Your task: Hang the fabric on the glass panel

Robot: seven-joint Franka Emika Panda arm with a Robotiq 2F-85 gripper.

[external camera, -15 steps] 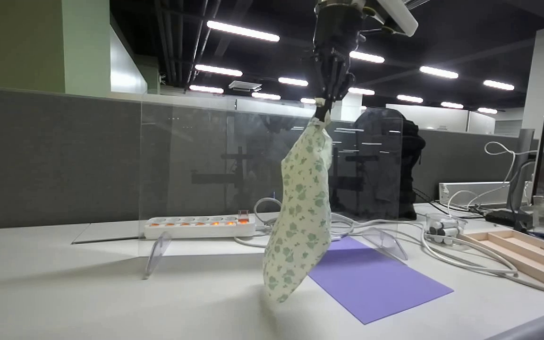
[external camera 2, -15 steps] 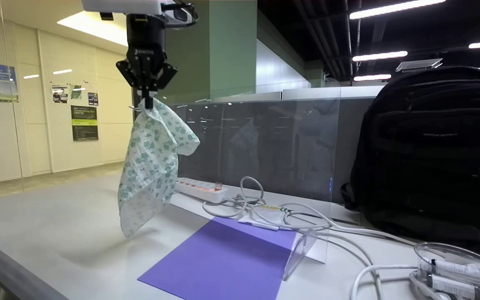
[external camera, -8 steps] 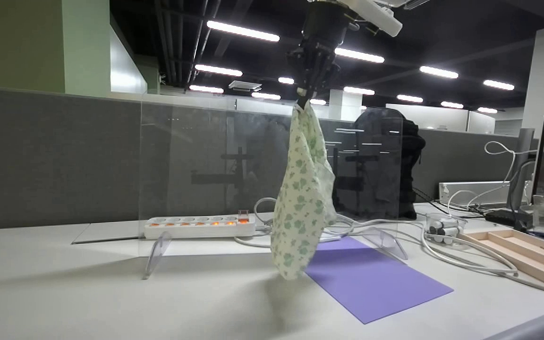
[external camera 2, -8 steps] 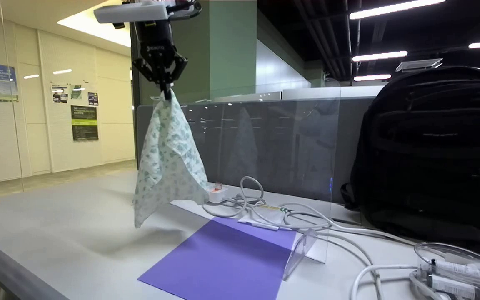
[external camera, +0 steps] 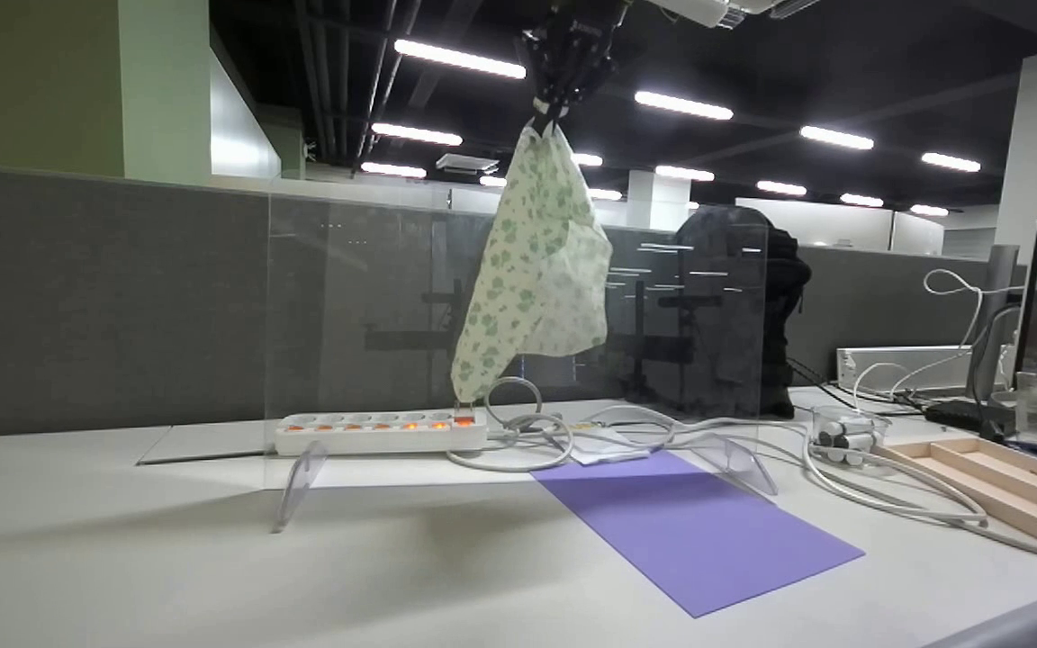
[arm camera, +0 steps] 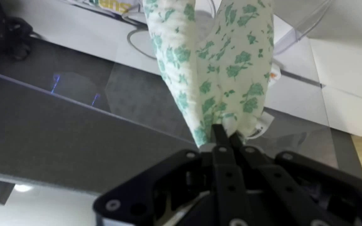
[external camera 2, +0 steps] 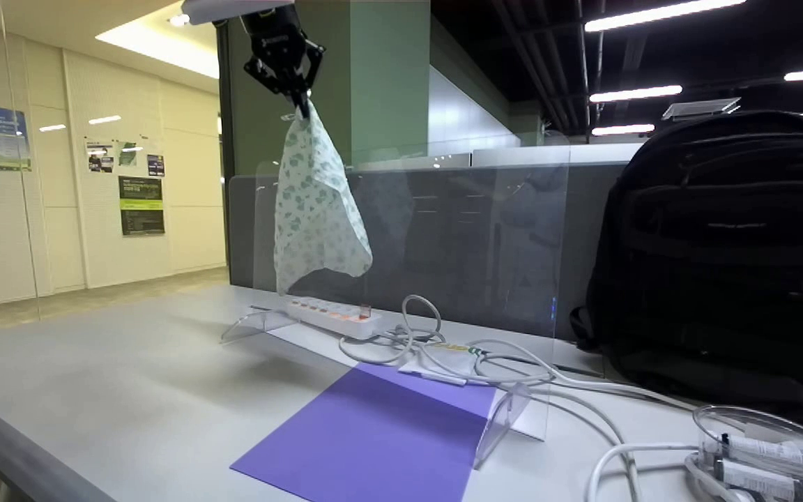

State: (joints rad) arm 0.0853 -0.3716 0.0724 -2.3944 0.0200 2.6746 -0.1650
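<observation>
The fabric (external camera: pixel 527 243) is pale with green leaf prints. It hangs from its pinched top end in both exterior views (external camera 2: pixel 318 202) and fills the upper middle of the wrist view (arm camera: pixel 231 62). My gripper (external camera: pixel 547 117) is shut on it, also in an exterior view (external camera 2: pixel 302 108) and the wrist view (arm camera: pixel 228 131). The clear glass panel (external camera: pixel 347 297) stands upright on clear feet and shows the fabric's reflection in an exterior view (external camera 2: pixel 499 230). The gripper is above the panel's top edge. The fabric's lower part hangs below that edge, before the panel, just above the power strip's level.
A white power strip (external camera: pixel 381 434) and looped cables (external camera 2: pixel 408 341) lie behind the panel. A purple sheet (external camera: pixel 698 531) lies under its right part. A grey partition (external camera: pixel 104 297) and black backpack (external camera 2: pixel 722 265) stand behind. A wooden tray (external camera: pixel 1005 486) and clear cup (external camera 2: pixel 764 453) are right.
The gripper has risen with the fabric and moved left in one exterior picture, right in another, toward the panel. It has tilted. The fabric's lower end has lifted farther off the table.
</observation>
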